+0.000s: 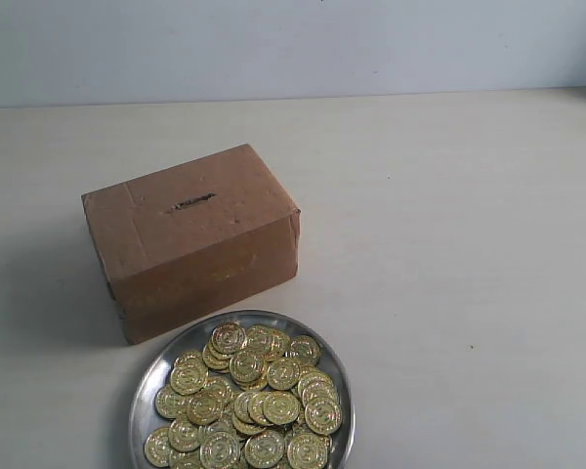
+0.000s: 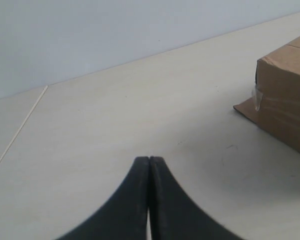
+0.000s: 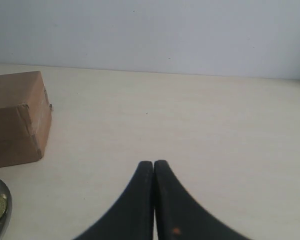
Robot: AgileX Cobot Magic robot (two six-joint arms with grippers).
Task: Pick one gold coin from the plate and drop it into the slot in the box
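A brown cardboard box (image 1: 190,234) stands on the pale table, its thin dark slot (image 1: 191,203) on the top face. Just in front of it a shiny silver plate (image 1: 150,383) holds several gold coins (image 1: 246,365) heaped together. Neither arm shows in the exterior view. My left gripper (image 2: 149,159) is shut with nothing in it, over bare table, with a corner of the box (image 2: 285,107) off to one side. My right gripper (image 3: 153,162) is shut and empty too, with the box (image 3: 17,117) and the plate's rim (image 3: 6,210) at the edge of its view.
A pale wall (image 1: 293,44) runs behind the table's far edge. A thin seam line (image 2: 20,127) crosses the table surface in the left wrist view.
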